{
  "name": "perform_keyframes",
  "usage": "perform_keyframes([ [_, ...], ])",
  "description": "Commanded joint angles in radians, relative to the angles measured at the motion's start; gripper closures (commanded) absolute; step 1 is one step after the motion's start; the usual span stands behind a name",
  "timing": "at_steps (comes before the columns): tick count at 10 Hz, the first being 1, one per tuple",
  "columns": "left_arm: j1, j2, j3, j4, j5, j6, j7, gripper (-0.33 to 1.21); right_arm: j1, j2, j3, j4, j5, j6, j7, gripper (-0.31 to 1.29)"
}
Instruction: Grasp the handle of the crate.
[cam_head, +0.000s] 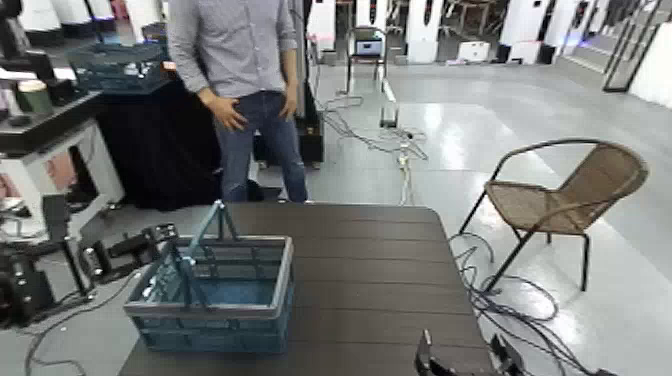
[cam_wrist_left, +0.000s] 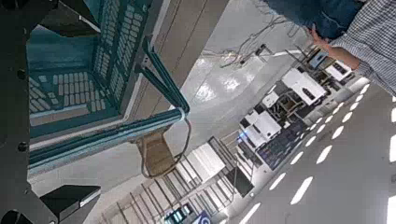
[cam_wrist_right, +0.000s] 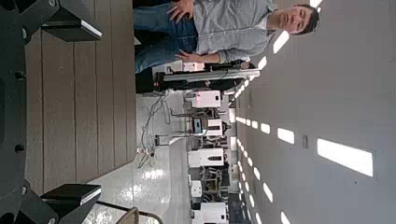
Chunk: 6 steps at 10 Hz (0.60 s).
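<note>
Left wrist view: left hand (cam_wrist_left: 42, 110) spread wide, empty, straddling the handle (cam_wrist_left: 103, 137), just short of contact. The crate (cam_wrist_left: 79, 70) lies beyond. Handle judged thin, rigid, light; grip mid-span.

**Robot body: visible gripper hardware**
Right gripper (cam_head: 468, 358): black, angular fingers with flat blocky tips, seen at the table (cam_head: 380, 260) near edge. Left gripper (cam_wrist_left: 56, 112): matching black housing, small round screw heads along its frame.
</note>
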<state>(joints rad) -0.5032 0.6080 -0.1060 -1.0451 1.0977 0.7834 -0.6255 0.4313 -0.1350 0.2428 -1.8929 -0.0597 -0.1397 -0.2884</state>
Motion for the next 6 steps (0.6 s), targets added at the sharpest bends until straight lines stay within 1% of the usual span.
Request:
perform_keyframes([
  [1, -0.133, 0.012, -0.127, 0.155, 0.002, 0.019, -0.079, 0.10, -0.006, -0.001, 0.006, 0.003, -0.002, -0.001, 0.003, 0.15],
  [2, -0.158, 0.012, -0.156, 0.186, 0.019, 0.020, -0.088, 0.10, -0.009, -0.001, 0.007, 0.005, -0.003, -0.003, 0.003, 0.15],
  [4, -0.198, 0.002, -0.215, 0.215, 0.037, 0.027, -0.097, 0.10, -0.014, -0.001, 0.009, 0.009, -0.008, -0.009, 0.008, 0.15],
  [6, -0.256, -0.021, -0.288, 0.266, 0.037, 0.027, -0.123, 0.10, -0.017, -0.003, 0.010, 0.012, -0.009, -0.015, 0.008, 0.15],
])
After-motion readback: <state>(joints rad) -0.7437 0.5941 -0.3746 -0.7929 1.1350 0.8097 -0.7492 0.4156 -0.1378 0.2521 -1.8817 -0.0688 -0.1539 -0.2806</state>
